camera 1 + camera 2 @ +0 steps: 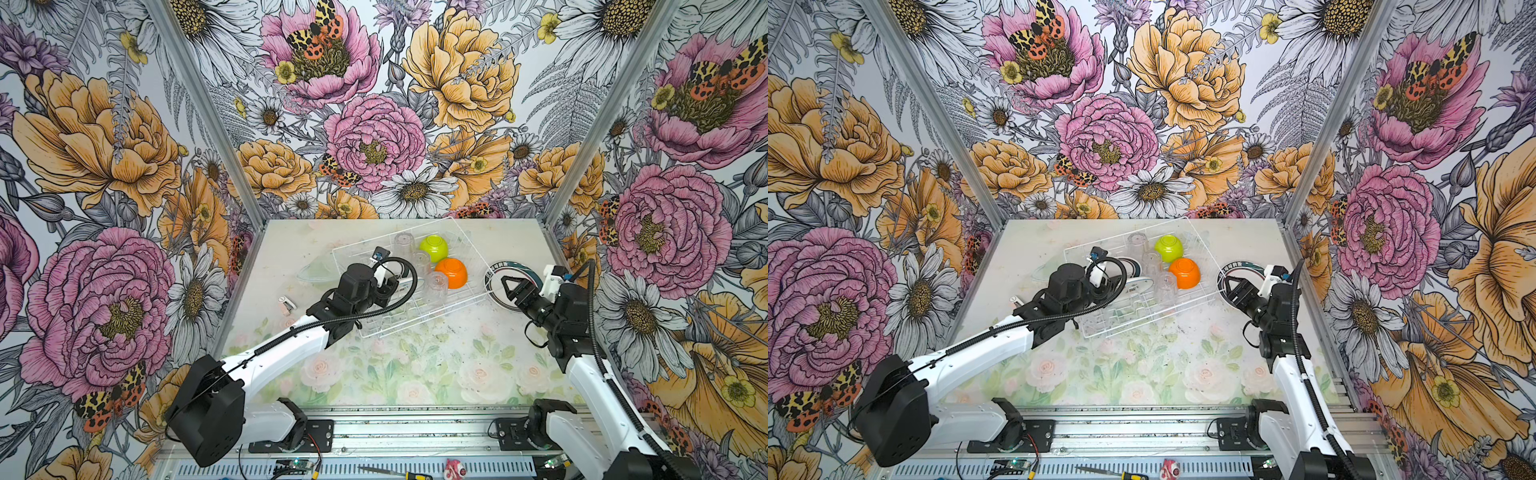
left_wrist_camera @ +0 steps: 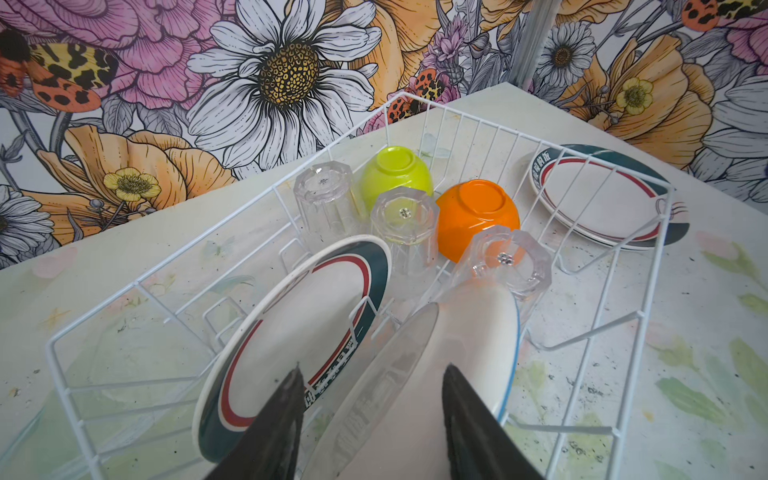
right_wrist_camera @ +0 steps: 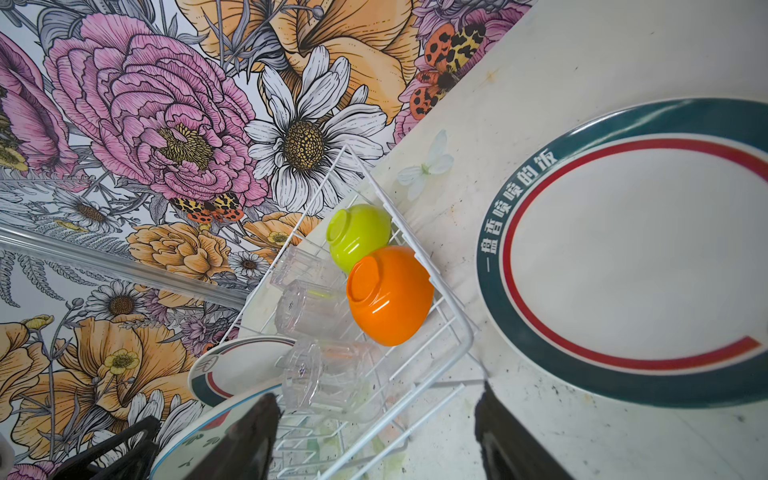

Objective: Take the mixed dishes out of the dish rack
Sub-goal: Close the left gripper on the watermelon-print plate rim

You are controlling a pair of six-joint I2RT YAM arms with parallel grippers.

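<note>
The white wire dish rack (image 1: 430,313) holds an upturned lime-green bowl (image 2: 395,174), an upturned orange bowl (image 2: 478,216), three upturned clear tumblers (image 2: 405,224), an upright teal-and-red-banded plate (image 2: 299,324) and a white blue-edged plate (image 2: 478,332). My left gripper (image 2: 374,368) hangs open over the plate slots, and the blue-edged plate's rim stands between its fingers. In both top views its wrist hides those fingers. Another banded plate (image 3: 644,257) lies flat on the table right of the rack. Beside that plate my right gripper (image 3: 376,390) stands open above the rack's corner, holding nothing.
A clear dish (image 1: 316,272) lies on the table left of the rack, with a small white object (image 1: 286,303) nearer the front. Floral walls close in the back and both sides. Hand tools (image 1: 390,471) lie on the front rail.
</note>
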